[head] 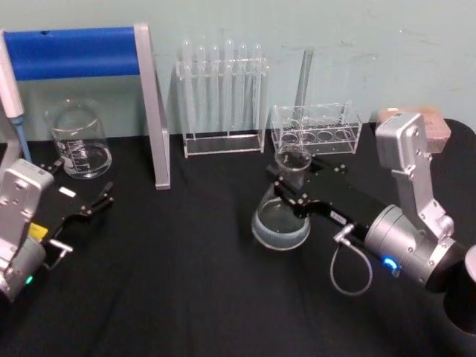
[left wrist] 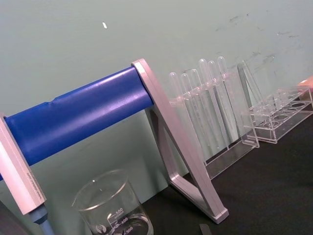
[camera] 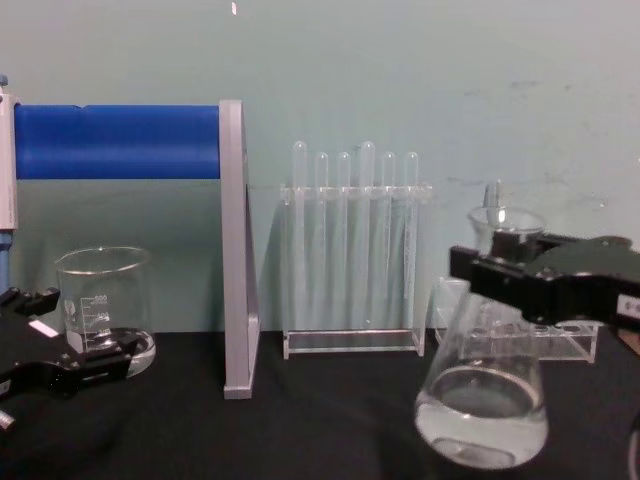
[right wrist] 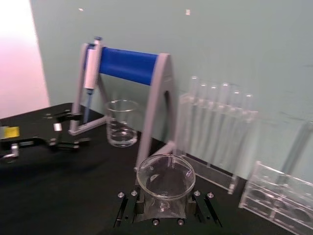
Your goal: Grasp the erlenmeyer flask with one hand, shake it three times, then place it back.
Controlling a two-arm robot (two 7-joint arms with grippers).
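My right gripper [head: 291,187] has its jaws pinching the neck of the erlenmeyer flask [head: 281,216], just under the flared rim. The flask is right of the middle of the table [head: 186,290], with some clear liquid in the wide base. It leans a little, and I cannot tell if the base touches the cloth.

For the shaking, I judge that short, gentle swings are best, with the neck upward so that nothing spills. The glass neck looks slippery, so the pinch must be firm. The low clear rack [head: 316,132] is just behind the flask, so I should swing away from it.

My left gripper [head: 83,182] is parked near the beaker [head: 78,141], with jaws spread and empty.

The table is covered in black cloth. Along the pale green wall [head: 357,44] are a blue roller stand [head: 152,111] and a test tube rack [head: 222,97].
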